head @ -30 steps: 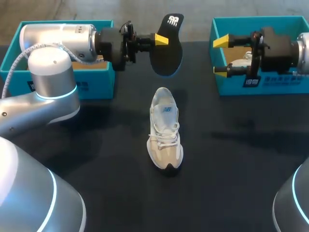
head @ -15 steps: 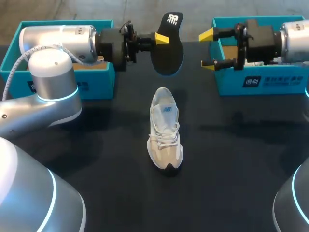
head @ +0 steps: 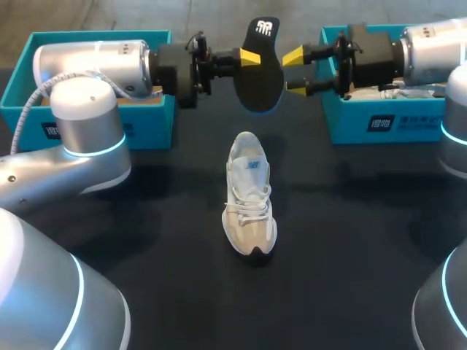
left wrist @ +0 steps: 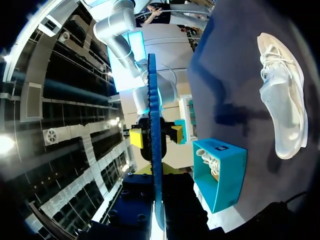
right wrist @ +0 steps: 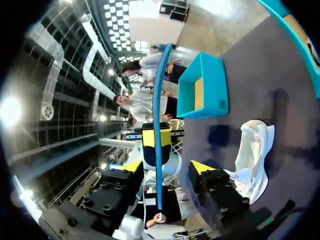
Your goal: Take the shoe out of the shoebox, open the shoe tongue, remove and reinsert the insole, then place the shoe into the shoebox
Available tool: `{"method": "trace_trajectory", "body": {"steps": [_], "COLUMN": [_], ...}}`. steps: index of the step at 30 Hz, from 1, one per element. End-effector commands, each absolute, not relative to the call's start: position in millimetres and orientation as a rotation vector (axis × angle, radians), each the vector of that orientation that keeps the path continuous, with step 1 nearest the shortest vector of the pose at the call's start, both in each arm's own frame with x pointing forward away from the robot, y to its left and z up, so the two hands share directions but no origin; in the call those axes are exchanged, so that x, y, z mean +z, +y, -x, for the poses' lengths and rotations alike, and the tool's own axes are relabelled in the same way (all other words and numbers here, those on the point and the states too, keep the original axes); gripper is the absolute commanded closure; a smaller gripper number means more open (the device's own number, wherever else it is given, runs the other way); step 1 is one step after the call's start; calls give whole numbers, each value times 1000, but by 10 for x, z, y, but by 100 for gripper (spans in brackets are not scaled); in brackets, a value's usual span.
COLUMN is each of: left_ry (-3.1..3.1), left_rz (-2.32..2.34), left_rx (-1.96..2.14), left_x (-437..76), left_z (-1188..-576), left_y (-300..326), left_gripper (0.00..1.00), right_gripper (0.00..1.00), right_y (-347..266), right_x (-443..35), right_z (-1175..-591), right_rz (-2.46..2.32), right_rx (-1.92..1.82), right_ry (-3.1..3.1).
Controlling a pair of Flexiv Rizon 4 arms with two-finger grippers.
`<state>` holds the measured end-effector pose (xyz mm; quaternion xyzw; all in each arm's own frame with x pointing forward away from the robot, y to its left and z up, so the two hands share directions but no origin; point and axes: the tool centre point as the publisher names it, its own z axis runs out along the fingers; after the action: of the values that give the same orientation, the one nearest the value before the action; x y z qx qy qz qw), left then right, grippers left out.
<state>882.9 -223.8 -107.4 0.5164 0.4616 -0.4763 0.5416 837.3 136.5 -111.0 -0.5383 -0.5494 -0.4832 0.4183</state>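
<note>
Black foam, thin and probably bendy: the insole [head: 259, 65] hangs in the air over the far part of the tabletop [head: 365, 219]. The left pincer [head: 244, 57] is clamped on one of its long edges. The right pincer [head: 295, 71] stands wide open just beside the opposite edge, its yellow tips touching nothing. From its own wrist the insole [right wrist: 159, 125] shows edge-on, lined up between the two fingers. The shoe [head: 250, 200] lies on the tabletop below, toe towards the robot, well apart from both arms and outside the shoebox [head: 387, 124].

This looks like a handover, and the risks lie there.
- **Thin grip:** if the right pincer closes on only the thin rim, the insole could swivel or slip free once the left lets go, and drop beside the shoe.
- **Misaligned approach:** a tip coming in slightly off line would push the flat face and lever the insole out of the left's hold.
- **Double hold:** with both clamped, any pull apart could crease the foam.
- **Collision:** the two pincers are near each other and could knock together.
</note>
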Motion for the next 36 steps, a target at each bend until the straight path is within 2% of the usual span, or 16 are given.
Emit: {"method": "trace_trajectory", "body": {"steps": [1,23,36], "left_ry": [1099,1112,1117], "left_rz": [-1222,-1201,-1196], "left_rx": [-1123,-1108,-1117], "left_x": [-1081,-1096,-1108], "left_z": [-8845,-8917,-8922], "left_y": [-2281,-2377,-2389], "left_gripper": [100,100,100], "right_gripper": [52,60,71], "right_y": [1451,1622,1671], "right_x": [-1166,-1200,-1188], "right_z": [-8441,-8445,-8442], "right_rz": [1335,1284,1265], "right_rx": [-1201,-1193,-1192], "right_ry": [-1379,-1377,-1382]}}
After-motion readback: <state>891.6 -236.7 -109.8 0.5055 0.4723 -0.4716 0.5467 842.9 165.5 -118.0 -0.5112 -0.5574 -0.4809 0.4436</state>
